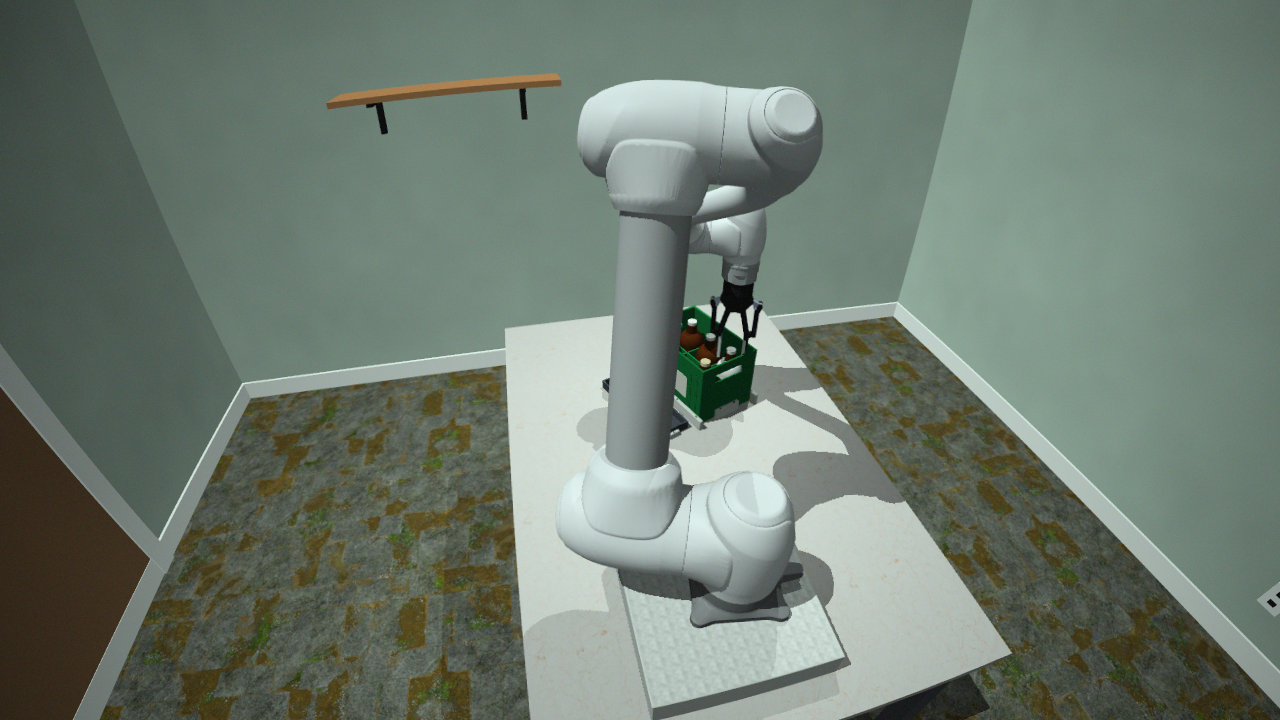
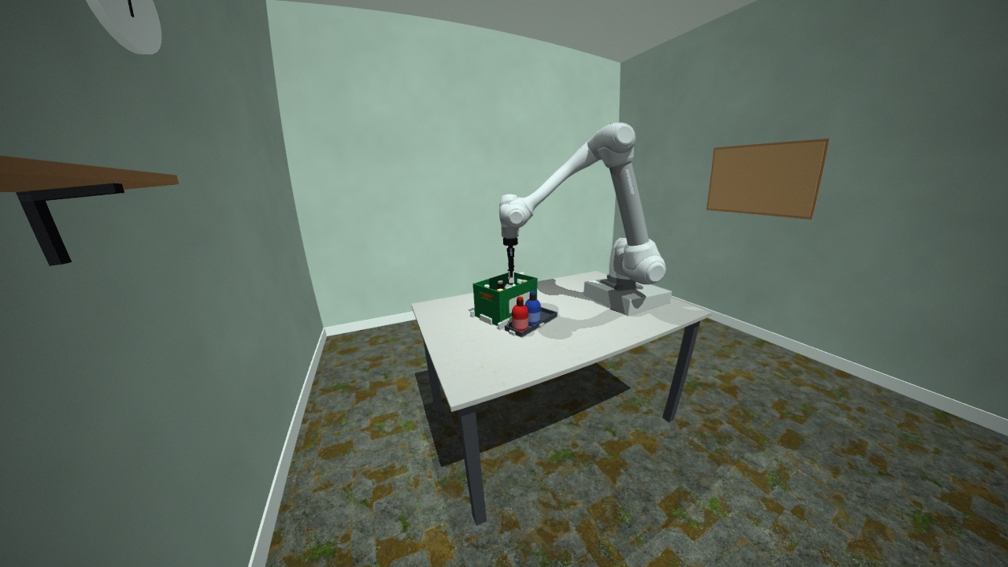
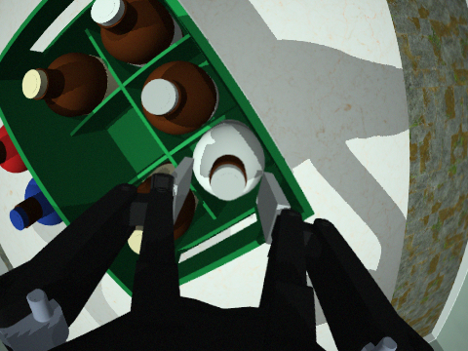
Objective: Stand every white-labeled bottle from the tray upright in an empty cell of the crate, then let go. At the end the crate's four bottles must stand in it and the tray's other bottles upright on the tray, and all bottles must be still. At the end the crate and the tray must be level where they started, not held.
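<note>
The white bottle (image 3: 214, 141) (image 1: 731, 351), with a brown neck and white cap, stands upright in a corner cell of the green crate (image 1: 726, 394) (image 2: 490, 304) (image 3: 219, 265). My gripper (image 1: 732, 340) (image 2: 510, 278) (image 3: 225, 180) is open, with one finger on each side of the bottle's neck and gaps beside its cap. A red bottle (image 2: 520, 316) (image 3: 12, 156) and a blue bottle (image 2: 533, 310) (image 3: 51, 212) stand upright on the black tray (image 2: 550, 316). No white-labeled bottle shows on the tray, which the arm partly hides in the top view.
Brown bottles with white caps (image 3: 161, 97) (image 3: 108, 12) share the white bottle's row. One cream-capped brown bottle (image 3: 75, 85) stands across the divider; another (image 3: 185, 210) is partly behind a finger. Crate walls and dividers surround the fingers.
</note>
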